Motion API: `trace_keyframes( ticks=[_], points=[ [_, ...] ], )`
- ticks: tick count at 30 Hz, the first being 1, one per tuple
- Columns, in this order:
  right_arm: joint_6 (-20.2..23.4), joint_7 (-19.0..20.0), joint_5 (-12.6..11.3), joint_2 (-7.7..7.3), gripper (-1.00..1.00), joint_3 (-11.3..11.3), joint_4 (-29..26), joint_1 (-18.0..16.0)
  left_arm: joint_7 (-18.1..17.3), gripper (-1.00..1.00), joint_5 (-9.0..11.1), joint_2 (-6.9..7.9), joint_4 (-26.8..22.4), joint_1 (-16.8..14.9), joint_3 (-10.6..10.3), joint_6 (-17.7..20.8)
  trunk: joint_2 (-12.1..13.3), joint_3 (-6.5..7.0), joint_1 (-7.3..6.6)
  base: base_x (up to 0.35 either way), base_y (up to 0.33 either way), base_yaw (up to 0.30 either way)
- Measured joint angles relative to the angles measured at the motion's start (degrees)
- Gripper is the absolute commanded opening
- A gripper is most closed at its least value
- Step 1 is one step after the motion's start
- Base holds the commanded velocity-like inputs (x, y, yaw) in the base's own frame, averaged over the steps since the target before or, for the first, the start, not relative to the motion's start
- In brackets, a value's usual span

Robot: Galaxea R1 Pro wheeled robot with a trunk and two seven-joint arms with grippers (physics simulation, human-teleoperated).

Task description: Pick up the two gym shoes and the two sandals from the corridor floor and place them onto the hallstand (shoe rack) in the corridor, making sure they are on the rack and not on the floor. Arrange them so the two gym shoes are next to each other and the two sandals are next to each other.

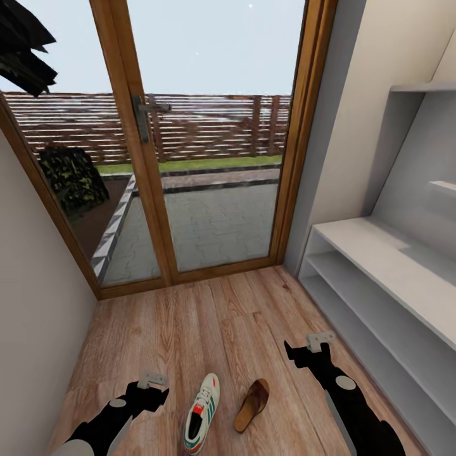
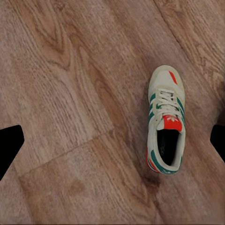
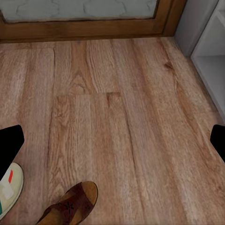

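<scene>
A glass door point(image 1: 209, 158) closes the corridor; the white shoe rack point(image 1: 380, 278) stands along the right wall; on the wood floor point(image 1: 209, 329) a sneaker point(image 1: 202, 413) lies just beside a sandal point(image 1: 252, 405), between the left gripper point(image 1: 149, 391) and right gripper point(image 1: 304, 352), both spread, holding nothing.

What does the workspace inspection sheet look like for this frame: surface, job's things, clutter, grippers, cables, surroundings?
Surface: wood-plank floor.
Job's things: one gym shoe and one sandal lie on the floor side by side, apart; hallstand at right, visible shelves bare.
Clutter: nothing seen.
Grippers: left gripper and right gripper both open, holding nothing, above the floor.
Cables: nothing seen.
Surroundings: glazed door with wooden frame ahead, fence and paving outside.
</scene>
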Motion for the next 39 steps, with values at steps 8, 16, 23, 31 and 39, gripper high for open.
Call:
trace_keyframes(
  ticks=[8,16,23,31,39],
  points=[
    [-0.02,0.00,0.06,0.01,1.00,0.00,0.00,0.00,0.42,1.00,-0.12,-0.05,0.14,0.02,0.02,0.02,-3.21,-1.44,1.76,0.000,0.000,0.000],
    [-0.06,0.00,0.04,0.01,1.00,0.00,0.00,0.00,0.53,1.00,0.30,0.11,0.23,0.06,0.16,0.00,-6.42,-2.97,3.52,0.000,0.000,-0.013],
    [-0.02,-0.06,0.01,0.05,1.00,0.00,-0.06,0.01,0.55,1.00,0.37,-0.02,0.26,0.07,0.14,0.00,-9.23,-4.68,5.05,0.000,0.000,-0.088],
    [0.04,-0.09,0.00,0.10,1.00,0.00,-0.13,0.00,0.59,1.00,0.26,-0.01,0.26,0.03,0.13,0.02,-12.44,-6.72,6.81,0.000,0.000,-0.108],
    [0.00,-0.06,0.03,0.23,1.00,0.18,-0.15,0.00,0.62,1.00,0.02,0.06,0.26,0.02,0.14,0.02,-15.64,-8.31,8.57,0.000,0.000,-0.026]
  ],
)
